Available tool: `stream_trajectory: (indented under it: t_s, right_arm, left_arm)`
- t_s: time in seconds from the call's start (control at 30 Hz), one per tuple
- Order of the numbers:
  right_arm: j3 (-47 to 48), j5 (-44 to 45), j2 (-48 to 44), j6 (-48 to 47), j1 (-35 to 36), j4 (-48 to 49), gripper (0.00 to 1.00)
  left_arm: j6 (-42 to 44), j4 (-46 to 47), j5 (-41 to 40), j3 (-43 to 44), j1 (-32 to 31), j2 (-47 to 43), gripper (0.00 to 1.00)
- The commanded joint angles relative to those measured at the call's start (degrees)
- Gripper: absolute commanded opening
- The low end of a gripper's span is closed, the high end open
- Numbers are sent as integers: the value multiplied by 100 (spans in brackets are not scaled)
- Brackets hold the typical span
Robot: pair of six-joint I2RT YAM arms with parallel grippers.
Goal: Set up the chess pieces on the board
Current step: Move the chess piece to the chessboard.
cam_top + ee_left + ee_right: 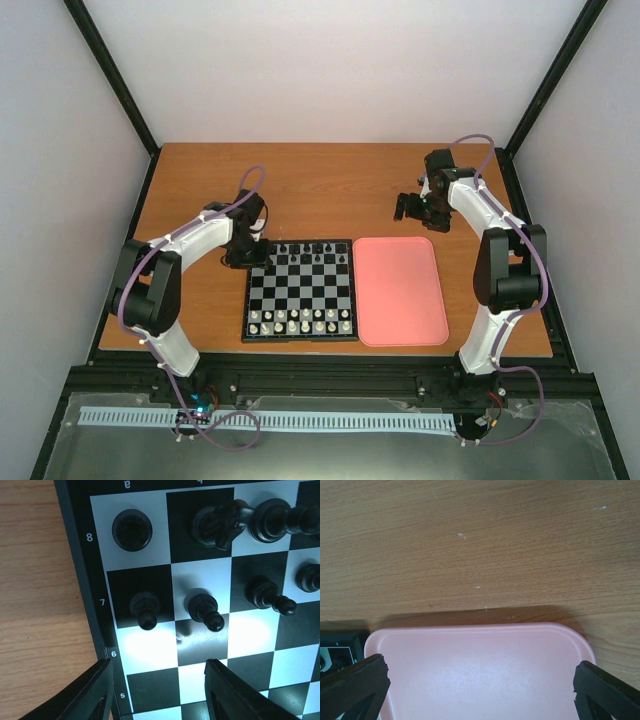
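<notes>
**Table** (320, 190): wide bare wood beyond the board and tray. I would route any large swing there.

**Pink tray** (400, 290): I see nothing in it. Its left rim lies just beside the board, so there is no lane between them.

**Board** (300, 288): black border, middle ranks bare. I judge it light enough to slide if a finger catches the border.

**Right pincer** (479, 662): spread wide and holding nothing, over the tray's far edge, well apart from the pieces.

**Left pincer** (159, 662): open and empty, over the board's far left corner, about rank 6.

**Chess pieces** (205, 611): black, standing on ranks 7 and 8, with two pawns just ahead of the left pincer. The risk I see is that a low or forward move tips them into the crowded back rank. I would lift before crossing.
</notes>
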Motion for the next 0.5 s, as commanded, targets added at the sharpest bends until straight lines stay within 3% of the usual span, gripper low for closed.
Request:
stream_trajectory:
  t_s: [0.0, 0.47]
  right_arm:
    - [30, -57, -18, -13, 4, 35, 100]
    - [214, -70, 171, -23, 5, -1, 100]
  left_arm:
    - [-49, 116, -37, 238, 48, 151, 53]
    - [-72, 226, -170, 476, 48, 470, 53]
